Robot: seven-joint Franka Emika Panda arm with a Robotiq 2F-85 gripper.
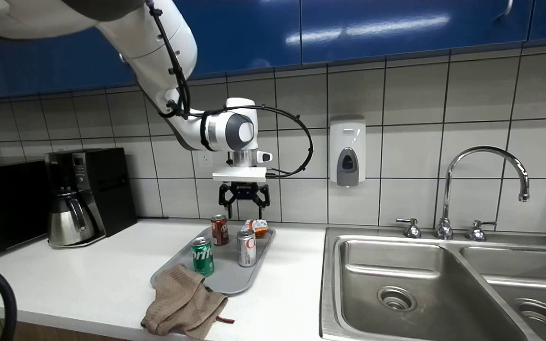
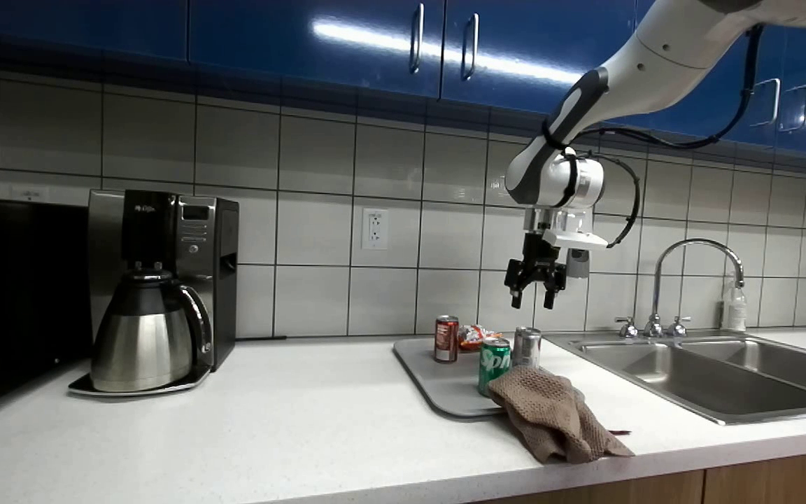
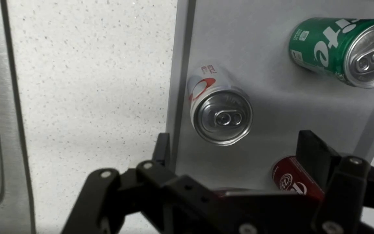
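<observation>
My gripper [image 1: 245,214] hangs above the tray [image 1: 228,279], pointing down and clear of every item below it. Its two fingers [image 3: 313,156] stand wide apart; I hold nothing. The grey tray lies flat on the white table [image 1: 287,284], to the left of the sink [image 1: 363,279]. It carries four items. The silver can [image 1: 247,250] stands upright toward the right edge of the tray; in the wrist view, it shows beyond the gap between the fingers. The green can [image 1: 203,259] stands upright at the left, nearer than the silver can. The red can [image 1: 220,231] stands upright at the left, toward the far end; in the wrist view, one finger partly covers it. The orange and white packet [image 1: 260,231] lies at the far right corner, to the right of the red can. A brown cloth [image 1: 183,303] overlaps the near edge of the tray and extends onto the table. A coffee maker [image 1: 112,189] with a steel carafe [image 1: 64,229] stands on the left, well apart from the tray. A soap dispenser [image 1: 347,142] is mounted on the tiled wall [image 1: 410,99].
</observation>
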